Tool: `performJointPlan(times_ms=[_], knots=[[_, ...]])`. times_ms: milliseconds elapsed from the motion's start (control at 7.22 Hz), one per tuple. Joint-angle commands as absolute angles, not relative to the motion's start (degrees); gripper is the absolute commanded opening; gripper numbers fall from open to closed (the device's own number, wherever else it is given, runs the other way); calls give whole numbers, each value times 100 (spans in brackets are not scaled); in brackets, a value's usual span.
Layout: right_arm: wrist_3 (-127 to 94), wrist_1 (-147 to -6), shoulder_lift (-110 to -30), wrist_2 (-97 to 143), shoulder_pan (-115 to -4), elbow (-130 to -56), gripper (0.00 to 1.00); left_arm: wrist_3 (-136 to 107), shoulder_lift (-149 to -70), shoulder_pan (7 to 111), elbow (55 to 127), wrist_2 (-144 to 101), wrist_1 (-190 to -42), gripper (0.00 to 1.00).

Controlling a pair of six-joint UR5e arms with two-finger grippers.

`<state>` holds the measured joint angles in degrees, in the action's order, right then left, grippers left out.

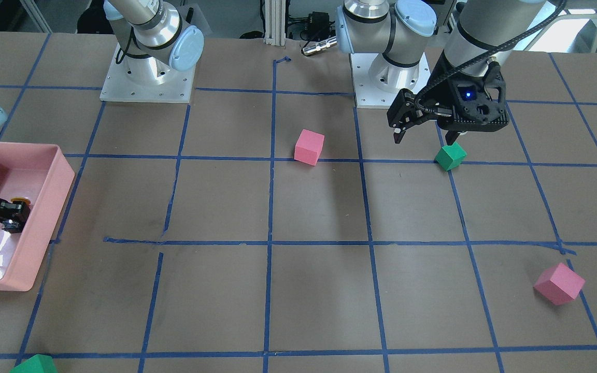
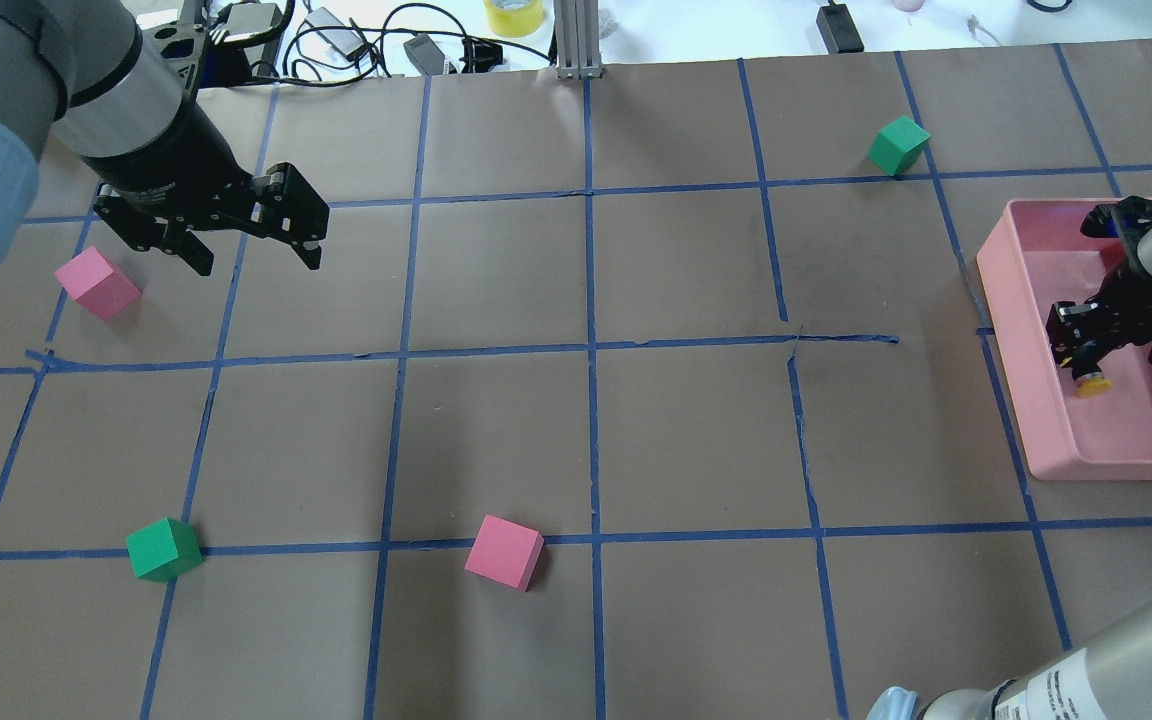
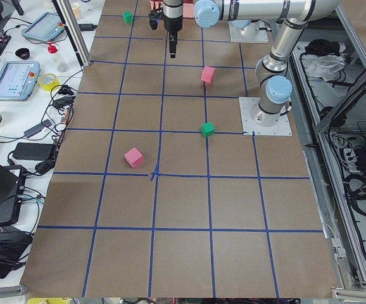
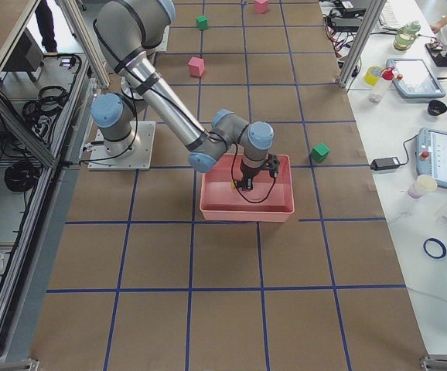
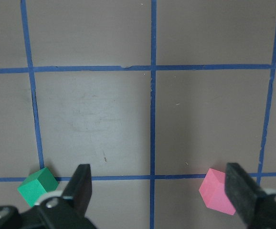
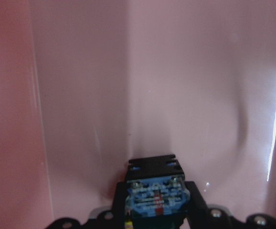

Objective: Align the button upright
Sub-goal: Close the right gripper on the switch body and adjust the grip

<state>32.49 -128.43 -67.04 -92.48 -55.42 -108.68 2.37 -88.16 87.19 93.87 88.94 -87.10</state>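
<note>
Right gripper [image 2: 1083,358] has the button [image 2: 1094,382] pinched, down inside the pink tray [image 2: 1014,330].
Fingers are clamped on the button's body, with the yellow cap poking out to one side. Left gripper [image 2: 254,262] hangs over the table, well apart from the tray, jaws spread wide, with a green cube [image 5: 37,186] and a pink cube [image 5: 217,192] on the table beneath.

No text legible. White label [image 2: 1066,688] on right arm [image 2: 1136,650]: print too small. Faint marking on left gripper [image 2: 258,265] body: blurred.
</note>
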Motion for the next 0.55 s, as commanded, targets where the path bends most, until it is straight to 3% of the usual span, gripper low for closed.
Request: performJointPlan(times_ms=[0, 415], knots=[[3252, -12841, -6715, -9255, -5546, -10828, 0, 237, -8815, 8719, 9387, 8895, -8710, 100], [3252, -12153, -7073, -9395, -5546, -10304, 0, 237, -8815, 8719, 9387, 8895, -8710, 100]])
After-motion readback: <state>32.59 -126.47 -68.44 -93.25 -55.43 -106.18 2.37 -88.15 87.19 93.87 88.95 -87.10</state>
